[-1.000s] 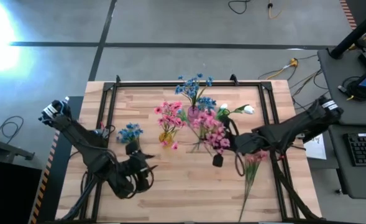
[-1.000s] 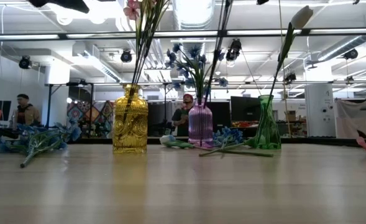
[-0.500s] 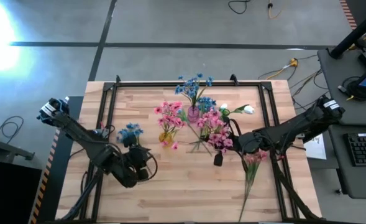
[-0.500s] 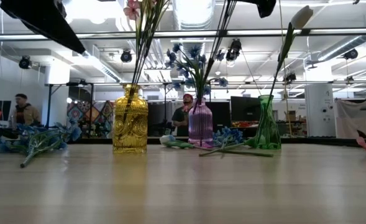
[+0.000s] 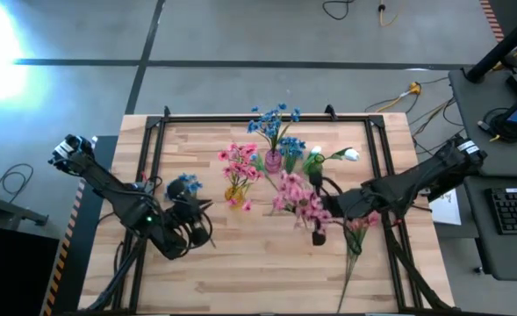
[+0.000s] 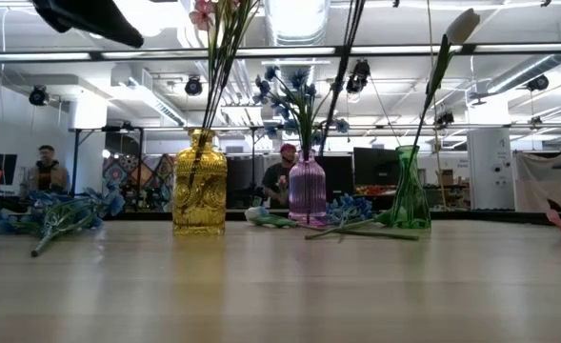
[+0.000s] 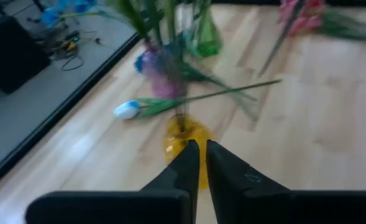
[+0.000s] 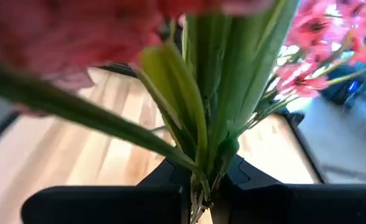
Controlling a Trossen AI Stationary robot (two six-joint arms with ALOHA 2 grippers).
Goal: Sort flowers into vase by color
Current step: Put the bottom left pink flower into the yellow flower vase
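A yellow vase [image 5: 236, 191] holds pink flowers [image 5: 239, 162]. A purple vase [image 5: 274, 161] holds blue flowers [image 5: 272, 118], and a green vase [image 5: 314, 167] holds white buds [image 5: 350, 154]. My right gripper [image 5: 321, 219] is shut on a pink spray [image 5: 298, 200], held above the table in front of the vases. My left gripper [image 7: 201, 158] is shut with nothing between its fingers. It stands beside the blue flowers [image 5: 186, 183] lying on the table at the left and points at the yellow vase [image 7: 186, 140]. Another pink spray [image 5: 357, 226] lies at the right. My right gripper pinches the pink spray's bunched green stems [image 8: 202, 163] between its two fingers. It comes nearly level from the table's right side. The blossoms [image 8: 307, 50] spread beyond the fingers, and the spray is lifted clear of the table.
A black frame [image 5: 157, 140] runs around the wooden tabletop. The near half of the table [image 5: 258, 272] is bare wood apart from the lying pink spray's stem [image 5: 346, 281]. People stand in the room beyond the far edge [image 6: 282, 176].
My right gripper has carried the pink spray a little toward the near edge and the right, rolling its wrist; the spray stays clear of the table. My left gripper has moved toward the far edge, closer to the blue flowers on the table.
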